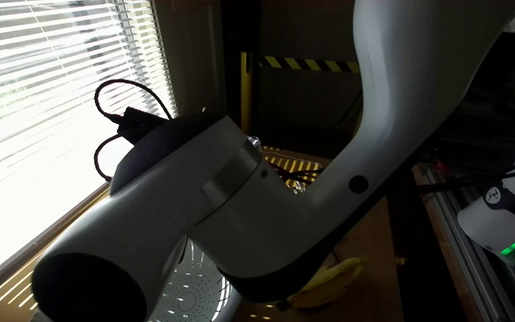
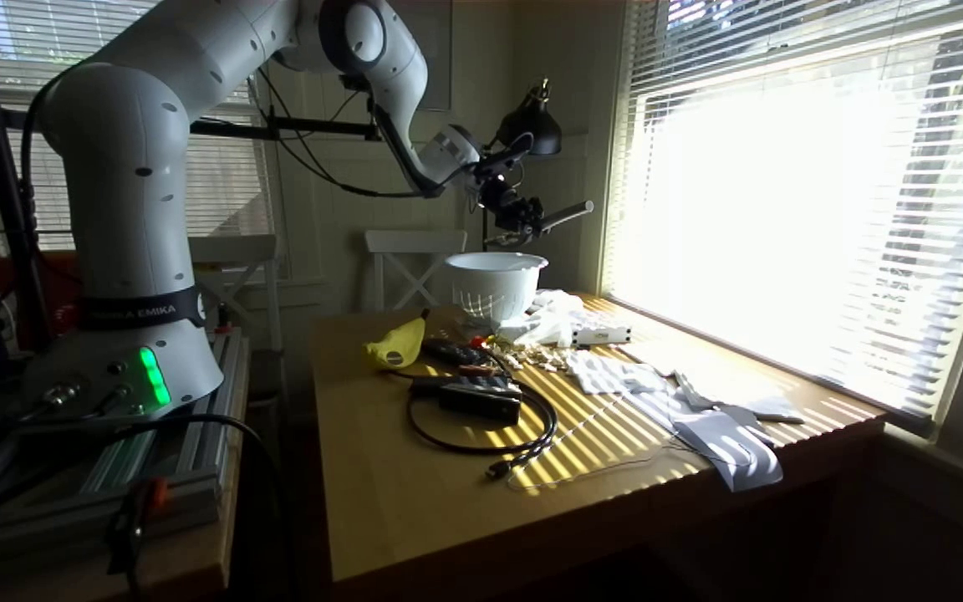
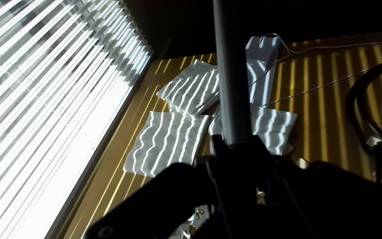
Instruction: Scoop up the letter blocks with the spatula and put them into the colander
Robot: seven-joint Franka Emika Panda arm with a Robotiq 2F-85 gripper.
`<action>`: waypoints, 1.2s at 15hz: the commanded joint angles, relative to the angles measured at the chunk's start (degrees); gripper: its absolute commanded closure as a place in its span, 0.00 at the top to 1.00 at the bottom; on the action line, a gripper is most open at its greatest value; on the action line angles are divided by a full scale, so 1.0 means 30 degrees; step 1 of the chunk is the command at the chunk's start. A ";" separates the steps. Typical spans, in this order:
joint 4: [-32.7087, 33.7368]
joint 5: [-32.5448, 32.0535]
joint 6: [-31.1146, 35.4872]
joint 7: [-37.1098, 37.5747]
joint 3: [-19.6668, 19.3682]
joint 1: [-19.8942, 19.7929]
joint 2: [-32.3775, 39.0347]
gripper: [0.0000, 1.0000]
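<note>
Some looped cable [image 3: 352, 103], black box [image 2: 481, 405] near letter blocks [image 2: 542, 358] — hand [image 2: 535, 222] pinching spatula handle [image 2: 567, 216].

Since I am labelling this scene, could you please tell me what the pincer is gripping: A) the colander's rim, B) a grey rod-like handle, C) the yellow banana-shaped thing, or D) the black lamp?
B: the wrist view shows the grey rod-like handle held in the pincer.

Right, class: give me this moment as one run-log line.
gripper: closed on spatula | spatula: held above table, blade unclear | blocks: scattered on table | colander: upright, inside only partly visible
</note>
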 commanded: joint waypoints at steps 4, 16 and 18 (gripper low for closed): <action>0.2005 -0.3968 -0.0637 0.4844 -0.1401 0.2376 0.2253 0.06; 0.2801 -0.0416 -0.5355 0.7934 -0.1194 -0.0299 0.2066 0.06; 0.2130 0.1024 -0.5012 0.8396 -0.1160 -0.1497 0.1721 0.06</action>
